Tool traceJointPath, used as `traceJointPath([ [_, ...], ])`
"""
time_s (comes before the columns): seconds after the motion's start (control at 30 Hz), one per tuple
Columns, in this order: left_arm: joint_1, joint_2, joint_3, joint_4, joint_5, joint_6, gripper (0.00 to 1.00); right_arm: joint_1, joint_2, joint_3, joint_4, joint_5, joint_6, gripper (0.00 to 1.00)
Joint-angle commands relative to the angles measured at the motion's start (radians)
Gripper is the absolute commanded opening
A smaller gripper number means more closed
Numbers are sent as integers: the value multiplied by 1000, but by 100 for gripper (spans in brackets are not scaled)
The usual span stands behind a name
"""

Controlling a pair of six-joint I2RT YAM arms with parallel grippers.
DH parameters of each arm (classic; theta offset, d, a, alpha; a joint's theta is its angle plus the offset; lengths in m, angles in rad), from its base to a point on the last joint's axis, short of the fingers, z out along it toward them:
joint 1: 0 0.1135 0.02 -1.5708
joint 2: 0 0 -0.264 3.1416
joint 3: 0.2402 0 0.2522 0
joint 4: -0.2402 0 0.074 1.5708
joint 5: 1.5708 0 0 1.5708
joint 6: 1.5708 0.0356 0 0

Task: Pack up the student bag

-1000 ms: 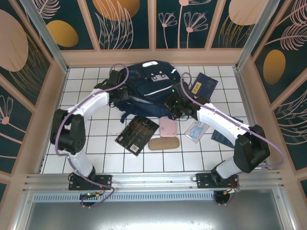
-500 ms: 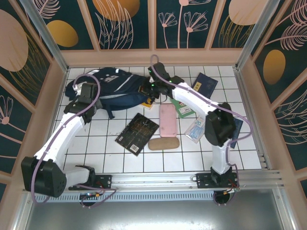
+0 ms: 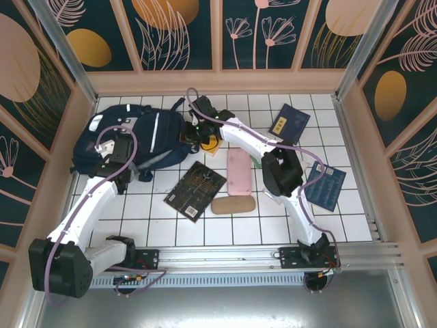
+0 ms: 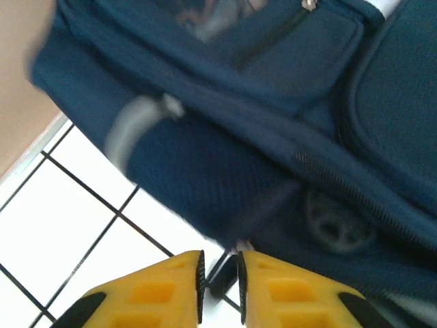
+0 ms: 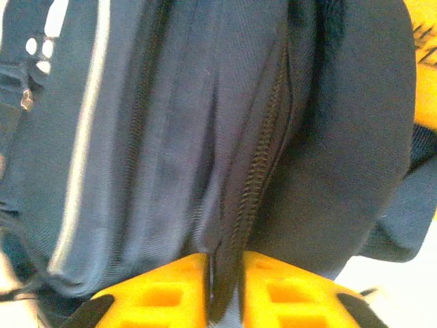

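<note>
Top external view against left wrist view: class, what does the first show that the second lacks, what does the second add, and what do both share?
Top external, not left wrist: the black book, pink case, tan case, blue booklet and blue book.
Left wrist, not top external: a close look at the left gripper, its yellow fingers near together with a dark strap piece between them, and a round grey patch on the fabric.
Shared: the navy student bag and the white tiled table.
</note>
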Motion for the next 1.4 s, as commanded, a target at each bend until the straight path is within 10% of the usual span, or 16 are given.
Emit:
traceJointPath([
  [0.0,11,-43,-10,16,61,-4,46,-28,-52,-26,-10,71,-50,45],
  [0.27,10,-49,6,167,376,66,71,-39,-235,-225,45,207,-94,68],
  [0.67,8,45,59,343,647,39,74,-117,-206,-370,221,171,-37,3],
  [1.0,-3,162,144,393,734,6,73,-128,26,-200,168,186,-19,0],
  [1.37,-92,333,273,426,736,5,73,-207,-116,-572,212,220,-47,0],
])
